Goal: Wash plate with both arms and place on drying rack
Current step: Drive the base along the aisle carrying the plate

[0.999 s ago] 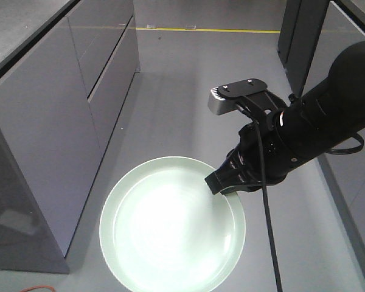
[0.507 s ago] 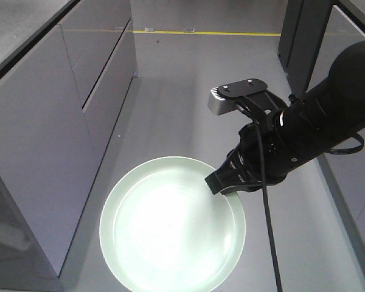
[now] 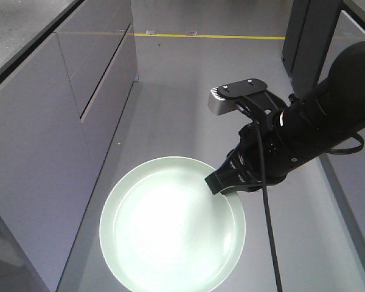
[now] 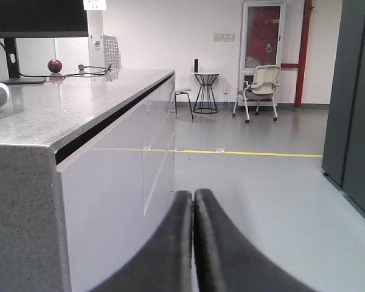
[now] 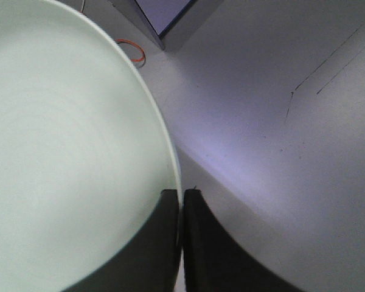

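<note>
Since the earlier frames the bench (image 3: 42, 121) front at the left of the front view has slid down and leftward, its near corner passing out at the lower left, and the yellow floor line (image 3: 207, 36) at the top has dropped slightly. The plate (image 3: 170, 225) and the right tool (image 3: 218, 182) hold the same spot at lower centre throughout. The judgement is therefore that the base is travelling along the bench with the plate carried, and that the arm itself is not working. The plate hangs steeply tilted above bare floor, touching nothing but the tool at its right edge. No sink or drying rack appears in any view, so this reads as transit (whether before or after washing cannot be told). The right wrist view adds the grip itself: the plate (image 5: 67, 152) rim is pinched between the closed fingers of the right tool (image 5: 181, 204), with an orange cable loop (image 5: 134, 53) on the floor at upper left. The left wrist view alone shows the left tool (image 4: 193, 204), fingers pressed together and empty, beside the bench top (image 4: 61, 109) carrying a red ball (image 4: 55, 65).
</note>
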You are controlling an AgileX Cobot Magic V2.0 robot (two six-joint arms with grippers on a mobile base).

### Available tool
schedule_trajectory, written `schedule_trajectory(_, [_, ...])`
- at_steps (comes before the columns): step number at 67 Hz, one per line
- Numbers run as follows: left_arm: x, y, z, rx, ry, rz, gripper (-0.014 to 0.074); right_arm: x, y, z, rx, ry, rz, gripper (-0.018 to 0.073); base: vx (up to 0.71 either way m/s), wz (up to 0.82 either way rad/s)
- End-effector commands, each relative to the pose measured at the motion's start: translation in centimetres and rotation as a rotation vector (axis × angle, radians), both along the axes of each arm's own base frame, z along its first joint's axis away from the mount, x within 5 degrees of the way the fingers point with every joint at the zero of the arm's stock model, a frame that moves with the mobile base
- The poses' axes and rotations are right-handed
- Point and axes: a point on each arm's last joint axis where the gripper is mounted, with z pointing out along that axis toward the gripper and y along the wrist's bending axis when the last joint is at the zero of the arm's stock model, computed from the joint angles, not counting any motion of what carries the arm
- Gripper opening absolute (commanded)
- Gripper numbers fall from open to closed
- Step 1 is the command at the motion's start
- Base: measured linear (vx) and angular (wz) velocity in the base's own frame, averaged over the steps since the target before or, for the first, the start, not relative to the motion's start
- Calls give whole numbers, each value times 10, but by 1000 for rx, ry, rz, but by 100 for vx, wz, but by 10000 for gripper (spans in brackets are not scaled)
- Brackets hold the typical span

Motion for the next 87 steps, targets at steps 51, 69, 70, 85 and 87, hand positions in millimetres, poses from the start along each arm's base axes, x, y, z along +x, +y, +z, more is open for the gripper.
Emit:
schedule_trajectory(51, [-3,0,15,-5,-114,-5,-6,-4,-2,21,60,-78,-7,-1,17,-4])
schedule_trajectory(69, [-3,0,15,-5,-114,-5,-6,-4,-2,21,60,-78,-7,-1,17,-12])
schedule_trajectory(70, [-3,0,15,-5,-114,-5,-6,-4,-2,21,60,-78,-7,-1,17,-11])
schedule_trajectory(85, [-3,0,15,-5,-114,-5,-6,-4,-2,21,60,-78,-7,-1,17,-11])
schedule_trajectory(87, [-3,0,15,-5,-114,-5,-6,-4,-2,21,60,-78,-7,-1,17,-11])
